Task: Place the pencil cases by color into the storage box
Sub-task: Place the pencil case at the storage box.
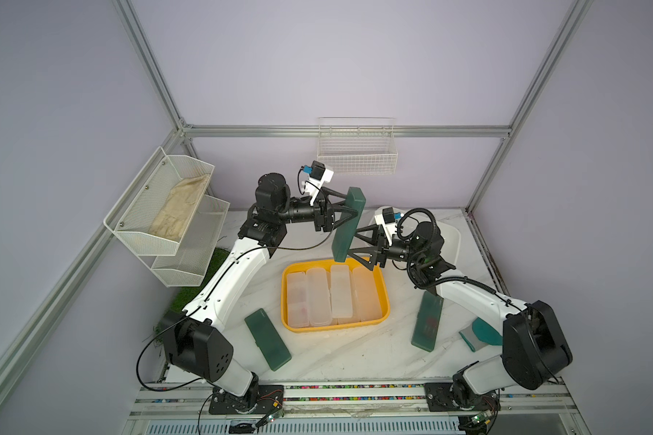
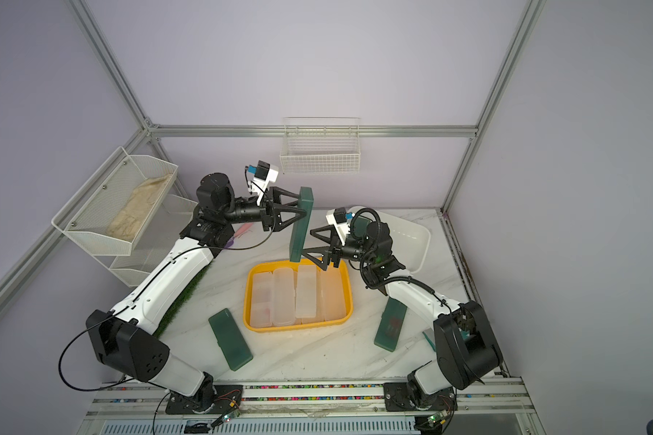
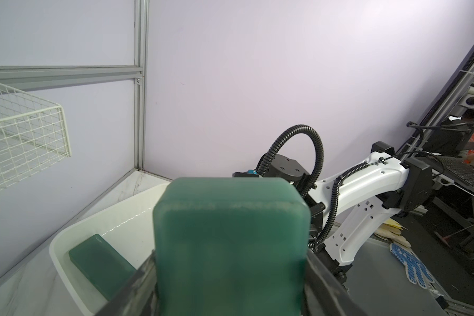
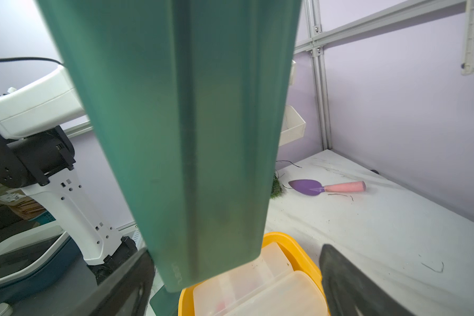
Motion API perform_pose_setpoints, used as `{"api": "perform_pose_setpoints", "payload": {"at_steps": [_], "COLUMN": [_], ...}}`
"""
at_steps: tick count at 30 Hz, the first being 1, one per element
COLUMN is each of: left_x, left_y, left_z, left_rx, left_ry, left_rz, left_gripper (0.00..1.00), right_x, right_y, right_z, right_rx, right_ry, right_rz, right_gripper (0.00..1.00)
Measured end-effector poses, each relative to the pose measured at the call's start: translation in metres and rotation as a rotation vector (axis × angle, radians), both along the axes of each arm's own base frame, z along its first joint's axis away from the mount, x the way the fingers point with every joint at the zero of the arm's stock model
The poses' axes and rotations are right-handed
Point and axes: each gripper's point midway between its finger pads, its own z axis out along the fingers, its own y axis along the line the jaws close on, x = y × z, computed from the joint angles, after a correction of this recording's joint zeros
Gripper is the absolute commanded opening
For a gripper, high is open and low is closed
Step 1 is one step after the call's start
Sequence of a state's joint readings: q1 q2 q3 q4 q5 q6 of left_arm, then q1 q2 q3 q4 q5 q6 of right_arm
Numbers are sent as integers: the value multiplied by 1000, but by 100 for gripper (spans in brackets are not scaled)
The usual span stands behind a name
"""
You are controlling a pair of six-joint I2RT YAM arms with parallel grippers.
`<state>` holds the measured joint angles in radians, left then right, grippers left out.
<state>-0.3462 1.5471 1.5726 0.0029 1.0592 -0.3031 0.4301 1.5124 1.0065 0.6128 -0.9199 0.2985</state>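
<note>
My left gripper (image 1: pixel 349 206) (image 3: pixel 230 273) is shut on a dark green pencil case (image 1: pixel 349 226) (image 2: pixel 301 226) (image 3: pixel 230 240), which hangs upright over the back rim of the yellow storage box (image 1: pixel 386 301) (image 4: pixel 290 246). My right gripper (image 1: pixel 353 241) (image 4: pixel 236 251) stands open around the case's lower end, its fingers off the case. Several frosted white cases (image 1: pixel 340 293) (image 2: pixel 306 297) lie side by side in the yellow box. Another green case (image 3: pixel 101 262) lies in the white tub (image 3: pixel 58 246) (image 1: pixel 454 241). Two green cases (image 1: pixel 267 339) (image 1: pixel 426 322) rest on the table.
A teal scraper (image 1: pixel 479 333) lies by the right arm's base. A purple trowel with a pink handle (image 4: pixel 326 187) lies at the back left. Mesh shelves (image 1: pixel 159 211) hang on the left wall and a wire basket (image 1: pixel 357 158) on the back wall. A grass mat (image 1: pixel 189 293) lies under the left arm.
</note>
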Motion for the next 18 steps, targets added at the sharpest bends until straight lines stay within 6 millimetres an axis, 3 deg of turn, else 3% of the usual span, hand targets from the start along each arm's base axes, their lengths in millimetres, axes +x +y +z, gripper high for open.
{"api": "perform_pose_setpoints", "payload": {"at_steps": [9, 18], "left_x": [5, 5], "left_y": [4, 7], "left_z": [3, 3], "left_rx": [-3, -6], "left_ry": [-20, -7], "left_rz": [26, 23], "left_gripper": [57, 56], "right_x": [9, 6], "right_y": [18, 19], "right_z": [7, 12], "right_rx": [46, 83], "right_ry": [-36, -36], "right_rz": [128, 165], "right_gripper": [95, 95]}}
